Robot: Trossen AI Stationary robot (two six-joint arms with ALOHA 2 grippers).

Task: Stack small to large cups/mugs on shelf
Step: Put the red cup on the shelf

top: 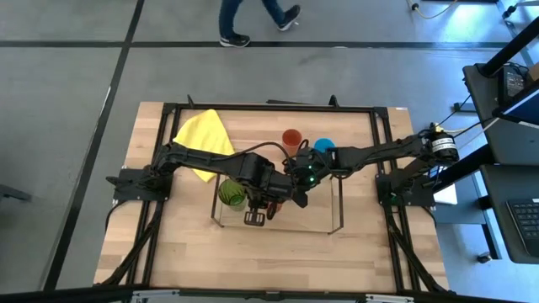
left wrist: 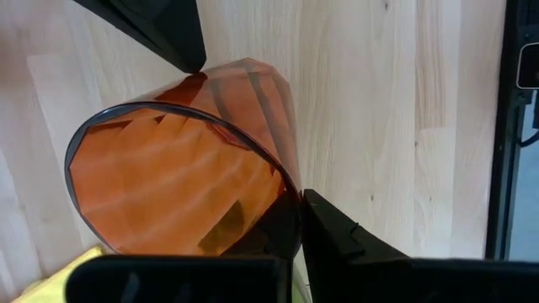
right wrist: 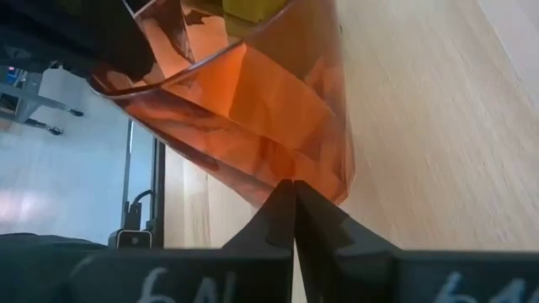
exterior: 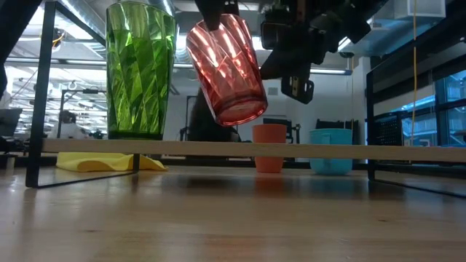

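The red-orange cup hangs tilted above the shelf, with my left gripper shut on its rim from above. My right gripper is shut, its tips against the cup's outer wall low down. In the high view both grippers meet over the wire shelf, left and right. The green tumbler stands upright by its base on the shelf's left part. The small orange cup and the blue mug stand on the table beyond the shelf. My left gripper pinches the cup's wall at the rim. One finger is outside and the other inside, mostly hidden by the cup. The fingers point down. The cup hangs below them, tilted and clear of the shelf. My right gripper touches the cup's outer wall near its base with the tips of its shut fingers. It comes slanting down from the table's right side.
A yellow cloth lies on the table at the far left, behind the shelf. The black table frame runs round the tabletop. A person's legs cross the floor beyond the far edge. The shelf's right part is bare.
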